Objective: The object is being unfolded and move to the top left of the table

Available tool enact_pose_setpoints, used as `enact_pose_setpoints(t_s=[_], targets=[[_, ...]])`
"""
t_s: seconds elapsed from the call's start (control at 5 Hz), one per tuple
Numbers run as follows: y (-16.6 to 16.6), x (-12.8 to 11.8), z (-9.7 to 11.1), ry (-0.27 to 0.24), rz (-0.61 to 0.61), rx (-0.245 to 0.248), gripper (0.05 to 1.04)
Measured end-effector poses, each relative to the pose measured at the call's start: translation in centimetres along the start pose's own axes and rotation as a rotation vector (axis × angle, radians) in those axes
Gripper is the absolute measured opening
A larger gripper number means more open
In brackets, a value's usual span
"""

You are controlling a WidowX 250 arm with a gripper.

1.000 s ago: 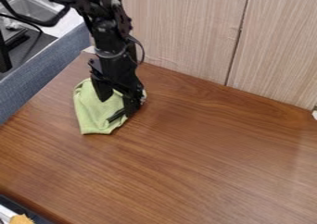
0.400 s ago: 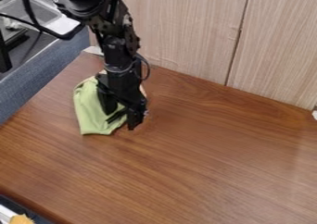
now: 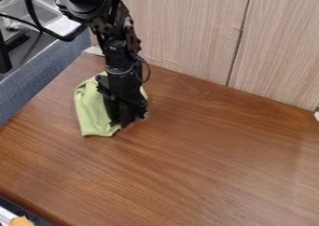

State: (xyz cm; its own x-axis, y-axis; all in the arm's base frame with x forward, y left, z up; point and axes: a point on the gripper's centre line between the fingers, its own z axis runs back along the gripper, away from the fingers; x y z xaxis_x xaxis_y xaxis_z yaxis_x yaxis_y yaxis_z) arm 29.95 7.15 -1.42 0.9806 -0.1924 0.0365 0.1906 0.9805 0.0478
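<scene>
A light green cloth [image 3: 93,112] lies crumpled on the upper left part of the wooden table. Over its right side hangs the black gripper [image 3: 121,123], pointing down with its tips low at the cloth's lower right edge. The fingers are drawn together there, shut on that edge of the cloth. Part of the cloth behind the gripper is hidden, and a bit of green shows to the right of the arm.
Pale wood panels [image 3: 187,33] stand along the table's back edge. A blue-grey padded border [image 3: 37,80] runs down the left, with a sink [image 3: 31,10] beyond it. An orange-yellow item [image 3: 22,221] sits at the bottom left corner.
The gripper has moved right and slightly down across the cloth, and its fingers have come together at the edge. The cloth has barely moved.
</scene>
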Motion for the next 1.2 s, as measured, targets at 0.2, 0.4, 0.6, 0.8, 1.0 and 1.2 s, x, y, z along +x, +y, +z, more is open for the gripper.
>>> enact_pose_setpoints(t_s=[0.2,0.4,0.6,0.8,1.0,1.2], targets=[[0.0,-0.1,0.0,0.003,0.001,-0.008,0.155],[-0.8,-0.2,0.2,-0.003,-0.016,-0.030,0.066],[-1.7,-0.2,0.7,-0.008,-0.056,-0.030,0.056],[-1.8,-0.1,2.2,-0.022,-0.069,-0.027,0.055],[-0.9,0.5,5.1,-0.072,-0.052,-0.015,0.055],[2.2,1.5,7.1,-0.117,0.017,-0.001,0.055]])
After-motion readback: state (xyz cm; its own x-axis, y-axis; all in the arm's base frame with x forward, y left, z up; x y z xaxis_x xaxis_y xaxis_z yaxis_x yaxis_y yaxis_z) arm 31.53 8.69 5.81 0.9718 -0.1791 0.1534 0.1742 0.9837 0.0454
